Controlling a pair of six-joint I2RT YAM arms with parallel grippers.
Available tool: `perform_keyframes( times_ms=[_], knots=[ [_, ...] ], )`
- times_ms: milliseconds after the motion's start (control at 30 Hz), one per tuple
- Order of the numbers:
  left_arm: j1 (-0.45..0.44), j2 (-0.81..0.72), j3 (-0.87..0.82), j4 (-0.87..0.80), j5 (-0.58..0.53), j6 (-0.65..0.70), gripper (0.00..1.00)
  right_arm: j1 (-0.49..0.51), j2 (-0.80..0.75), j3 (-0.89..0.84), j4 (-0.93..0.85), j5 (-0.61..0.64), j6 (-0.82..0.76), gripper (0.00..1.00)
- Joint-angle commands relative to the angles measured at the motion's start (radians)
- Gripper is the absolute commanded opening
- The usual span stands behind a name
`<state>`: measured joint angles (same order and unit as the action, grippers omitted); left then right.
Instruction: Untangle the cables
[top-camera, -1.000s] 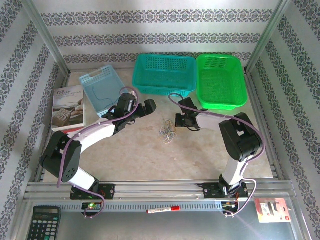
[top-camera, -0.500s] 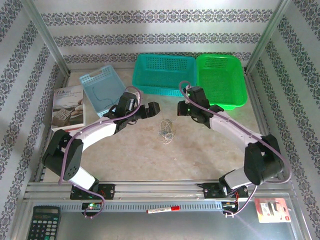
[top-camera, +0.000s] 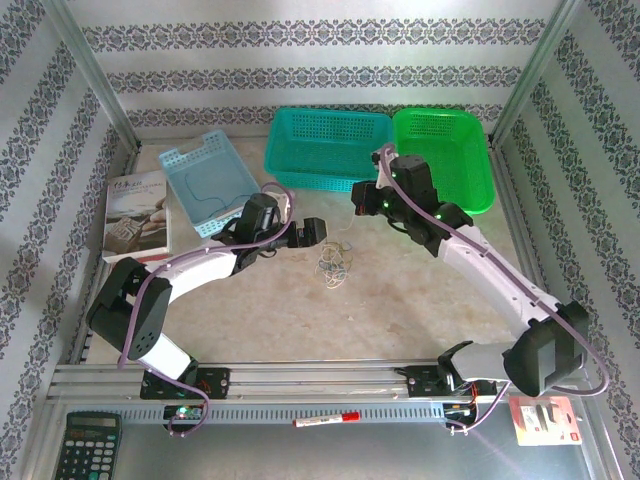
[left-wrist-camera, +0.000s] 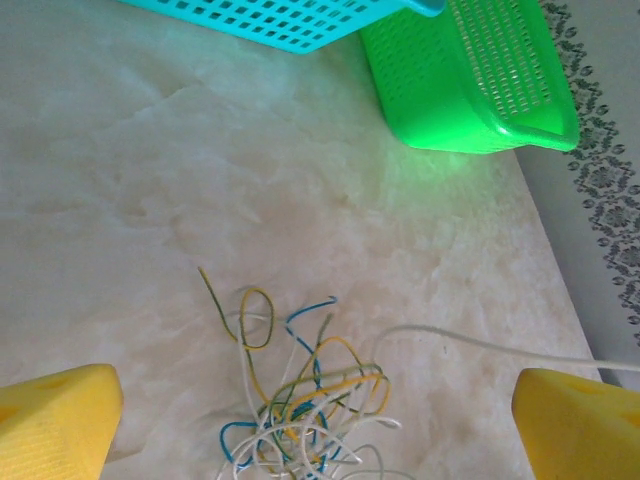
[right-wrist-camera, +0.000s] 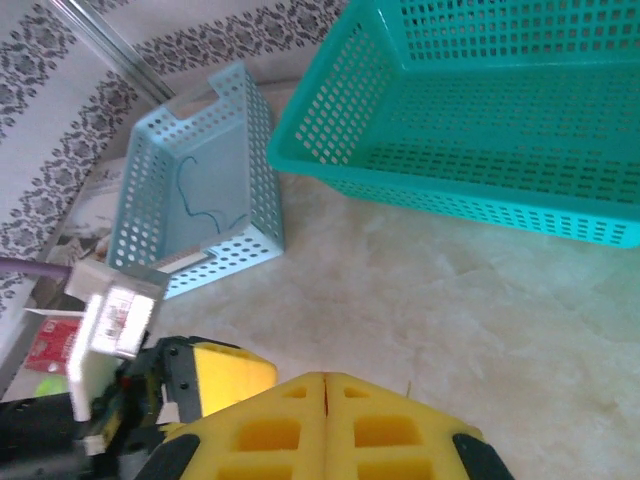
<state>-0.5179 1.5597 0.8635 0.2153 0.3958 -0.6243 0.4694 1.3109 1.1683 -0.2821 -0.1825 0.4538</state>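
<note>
The cables lie as a small loopy clump of thin blue, white and yellow wires mid-table. In the left wrist view the clump sits between and just ahead of the two yellow pads, and one white strand trails off to the right. My left gripper is open, held above the table near the clump's left side. My right gripper is shut, pads closed on a thin white strand from the clump, raised in front of the teal basket. A thin dark wire lies inside the light blue basket.
A light blue basket, a teal basket and a green basket line the back. A book lies at the left. A calculator, marker and packet sit below the rail.
My right arm has stretched out, carrying its shut gripper up and away from the clump toward the teal basket. My left gripper has edged right, closer to the clump.
</note>
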Motion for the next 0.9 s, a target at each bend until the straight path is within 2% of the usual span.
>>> perform_keyframes(
  times_ms=[0, 300, 633, 867],
  knots=[
    [-0.014, -0.024, -0.012, 0.094, -0.011, 0.002, 1.0, 0.011, -0.033, 0.053, -0.03, -0.03, 0.011, 0.0],
    [-0.043, -0.02, -0.02, 0.155, 0.063, 0.09, 1.0, 0.018, -0.059, 0.131, -0.036, -0.053, 0.027, 0.0],
    [-0.08, 0.026, -0.132, 0.292, 0.065, 0.127, 1.0, 0.03, -0.079, 0.227, -0.028, -0.066, 0.052, 0.0],
    [-0.106, 0.043, -0.127, 0.271, 0.053, 0.166, 1.0, 0.035, -0.088, 0.267, -0.011, -0.077, 0.074, 0.0]
  ],
)
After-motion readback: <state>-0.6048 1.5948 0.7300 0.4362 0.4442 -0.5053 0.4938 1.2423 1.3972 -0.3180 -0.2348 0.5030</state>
